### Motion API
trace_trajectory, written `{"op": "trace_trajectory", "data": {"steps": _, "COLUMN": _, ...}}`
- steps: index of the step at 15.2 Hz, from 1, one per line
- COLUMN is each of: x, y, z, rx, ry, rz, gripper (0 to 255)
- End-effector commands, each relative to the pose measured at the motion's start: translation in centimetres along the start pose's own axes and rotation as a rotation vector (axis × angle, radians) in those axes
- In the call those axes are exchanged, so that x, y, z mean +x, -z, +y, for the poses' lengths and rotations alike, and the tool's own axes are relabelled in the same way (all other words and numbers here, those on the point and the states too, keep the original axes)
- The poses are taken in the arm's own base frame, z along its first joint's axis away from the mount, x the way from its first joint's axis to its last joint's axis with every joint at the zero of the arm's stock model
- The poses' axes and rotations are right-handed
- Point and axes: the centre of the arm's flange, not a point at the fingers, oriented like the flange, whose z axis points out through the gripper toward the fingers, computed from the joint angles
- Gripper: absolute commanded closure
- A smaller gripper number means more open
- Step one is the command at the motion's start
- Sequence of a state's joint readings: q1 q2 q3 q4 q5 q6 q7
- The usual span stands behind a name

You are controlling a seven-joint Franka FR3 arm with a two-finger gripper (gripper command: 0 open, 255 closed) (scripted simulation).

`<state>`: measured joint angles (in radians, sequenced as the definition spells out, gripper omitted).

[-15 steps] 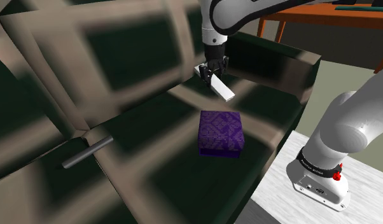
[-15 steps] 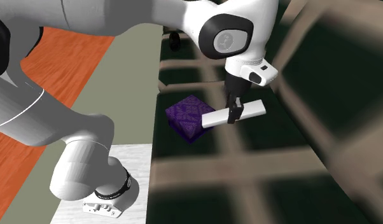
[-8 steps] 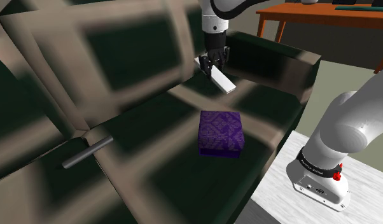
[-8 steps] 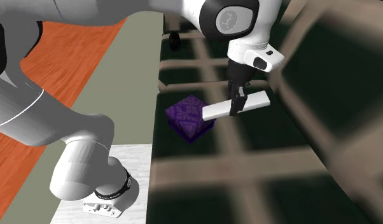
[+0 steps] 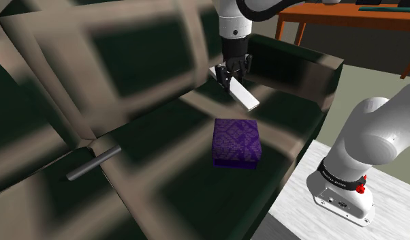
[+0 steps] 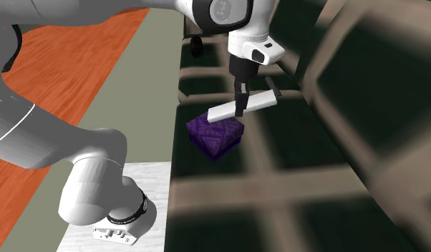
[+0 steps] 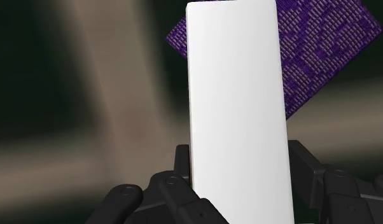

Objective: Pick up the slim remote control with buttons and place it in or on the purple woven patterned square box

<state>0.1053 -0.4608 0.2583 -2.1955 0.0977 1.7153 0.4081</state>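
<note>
black two-finger gripper [image 5: 230,75] pinching slim flat white remote [image 5: 243,95]; centre it over purple woven patterned square box [image 5: 235,140], lower close before releasing.

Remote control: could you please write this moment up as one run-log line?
phase: carry | gripper: shut on white remote, held in air | purple box: on sofa seat, apart from remote | placed: not yet

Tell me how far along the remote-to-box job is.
Done: the white remote is off the sofa, clasped in the gripper. In hand: it hangs in the air close to the purple box. Left: centre it over the box, lower it and release.
</note>
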Motion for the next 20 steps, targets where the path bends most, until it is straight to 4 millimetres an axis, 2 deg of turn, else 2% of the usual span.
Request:
{"op": "trace_trajectory", "data": {"steps": 1, "x": -2.3, "y": 0.2, "z": -1.5, "rx": 0.0, "ry": -0.001, "rz": 0.0, "gripper": 255}}
{"op": "trace_trajectory", "data": {"steps": 7, "x": -8.9, "y": 0.5, "z": -6.0, "rx": 0.0, "ry": -0.001, "rz": 0.0, "gripper": 255}}
{"op": "trace_trajectory", "data": {"steps": 20, "x": -8.8, "y": -6.4, "z": -6.2, "rx": 0.0, "ry": -0.001, "rz": 0.0, "gripper": 255}}
